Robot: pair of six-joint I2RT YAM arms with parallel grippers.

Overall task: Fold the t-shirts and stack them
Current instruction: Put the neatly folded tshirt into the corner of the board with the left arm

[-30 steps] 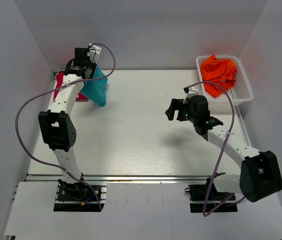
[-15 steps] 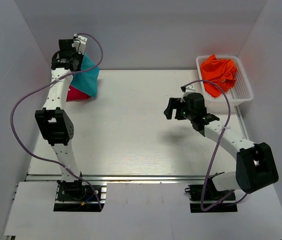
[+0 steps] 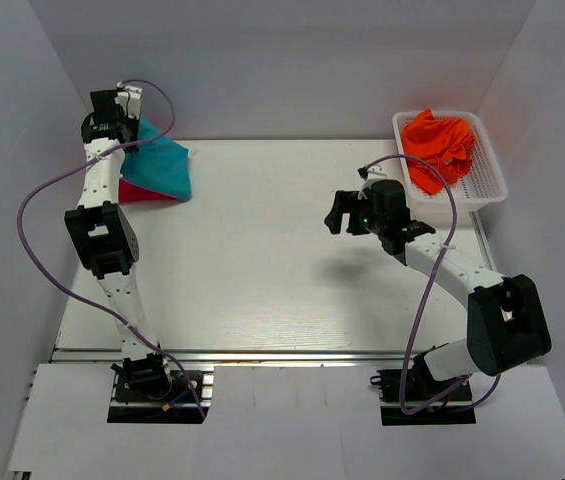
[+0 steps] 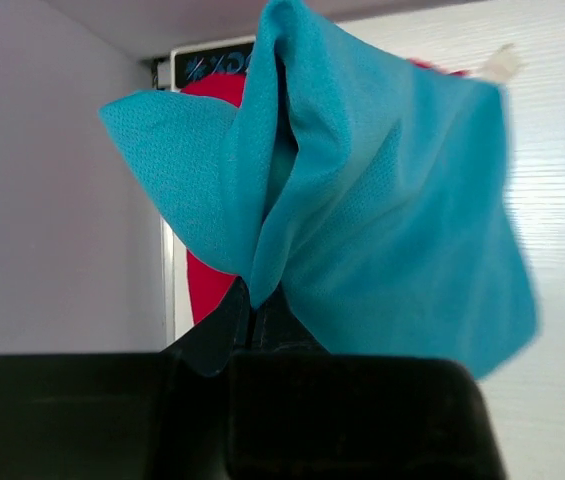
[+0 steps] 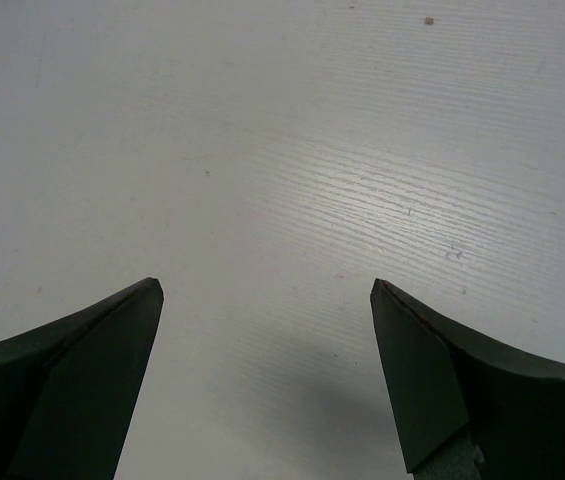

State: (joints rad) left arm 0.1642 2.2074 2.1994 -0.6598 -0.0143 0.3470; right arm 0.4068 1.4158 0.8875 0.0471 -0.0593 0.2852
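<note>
Holding the teal t-shirt (image 4: 382, 220) by a pinched fold, the left tool (image 3: 122, 128) hangs it at the far left corner of the tabletop (image 3: 262, 270), with its low edge just over the red t-shirt (image 3: 134, 194). The step, I judge, is stacking teal on red. Next the cloth must be lowered flat and square, then let go. The right tool (image 5: 267, 300), its fingers wide apart and holding nothing, hovers over bare tabletop. The orange t-shirt (image 3: 440, 142) lies crumpled in the white basket (image 3: 492, 188).
</note>
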